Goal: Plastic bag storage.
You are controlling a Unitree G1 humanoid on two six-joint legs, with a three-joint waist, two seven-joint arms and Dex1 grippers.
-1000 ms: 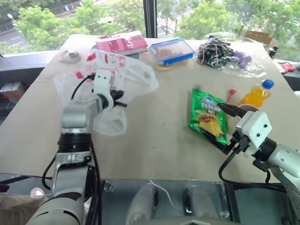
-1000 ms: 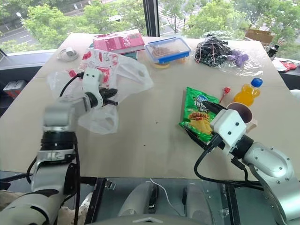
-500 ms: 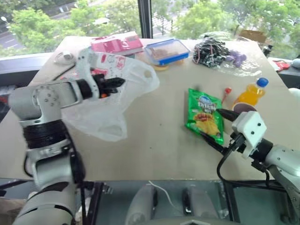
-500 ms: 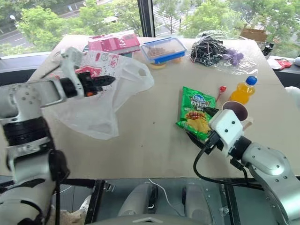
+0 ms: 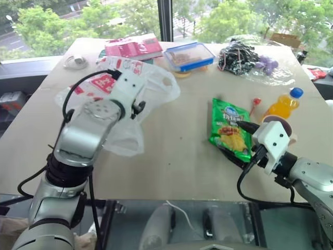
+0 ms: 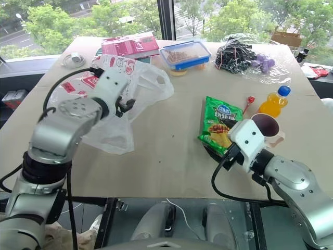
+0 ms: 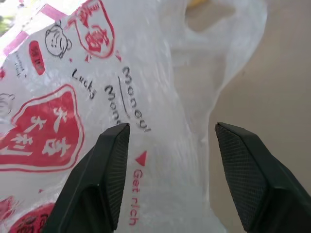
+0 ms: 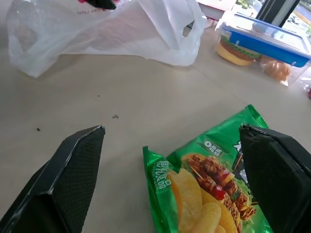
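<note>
The left arm covers the middle of the plastic bag [image 5: 156,86], the right tool [image 8: 170,160] hides the near corner of the green snack packet [image 5: 230,127], and the bag's small red print is cut off at the wrist view's edge.

1. Left gripper [image 7: 167,170] now has its fingers apart; a second ago they were pinched shut on the plastic bag [image 5: 156,88].
2. Left arm has swung round: forearm now rises from below, gripper over the bag's middle, wrist rolled.
3. Bag has dropped back and lies spread on the tabletop [image 5: 171,151], no longer lifted in the pinch.
</note>
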